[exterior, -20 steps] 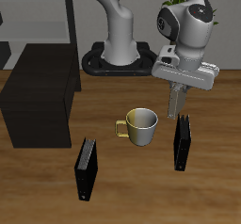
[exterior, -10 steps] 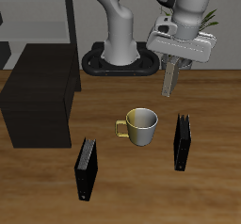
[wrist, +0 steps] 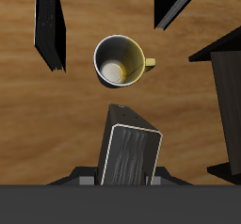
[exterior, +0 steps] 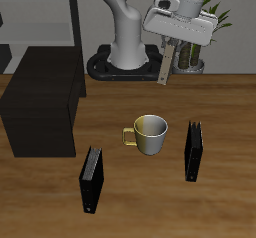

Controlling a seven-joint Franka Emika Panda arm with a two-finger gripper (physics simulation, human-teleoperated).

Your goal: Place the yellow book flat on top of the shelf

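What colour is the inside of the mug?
The mug is part yellow, part greyish white inside; the wrist view shows it best.

End effector (exterior: 166, 70) raised, fingers clamped.

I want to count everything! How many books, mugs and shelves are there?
Black books: 2
Yellow book: 1, held in the gripper
Mug: 1
Black shelf: 1
Total: 5

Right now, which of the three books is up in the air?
The yellow book, hanging upright from the gripper above the table. The two black books, one near the front edge and one beside the mug, stand on the wood.
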